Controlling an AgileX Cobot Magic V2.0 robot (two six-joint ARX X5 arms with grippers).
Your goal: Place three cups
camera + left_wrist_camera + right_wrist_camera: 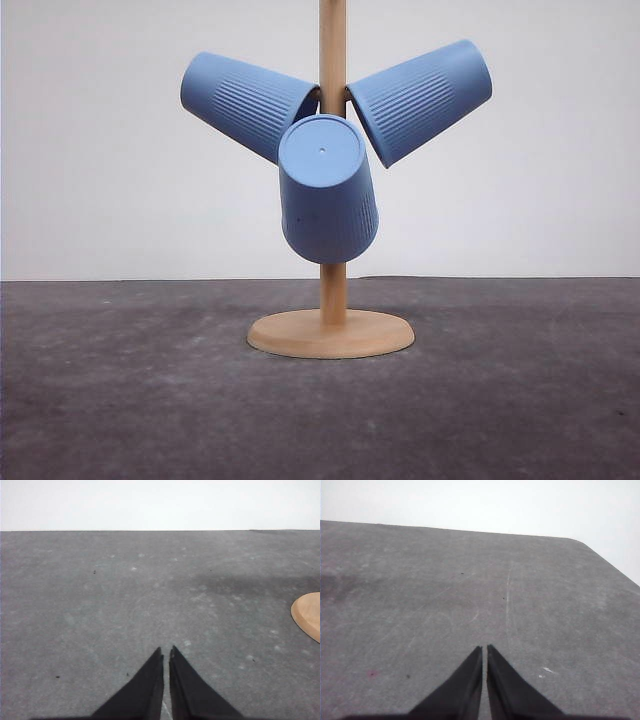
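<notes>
Three light-blue ribbed cups hang on a wooden stand (333, 300) in the front view: one (245, 102) tilted up to the left, one (420, 98) tilted up to the right, and one (328, 190) in the middle with its flat base facing me. The stand's round base (330, 334) rests on the dark grey table. My left gripper (166, 652) is shut with nothing in it, low over bare table; the edge of the stand's base (308, 615) shows to its side. My right gripper (484, 649) is shut and holds nothing, over bare table.
A dark grey mat (120, 380) covers the table, with a plain white wall behind. In the right wrist view the table's far edge and a rounded corner (580, 542) show ahead of the fingers.
</notes>
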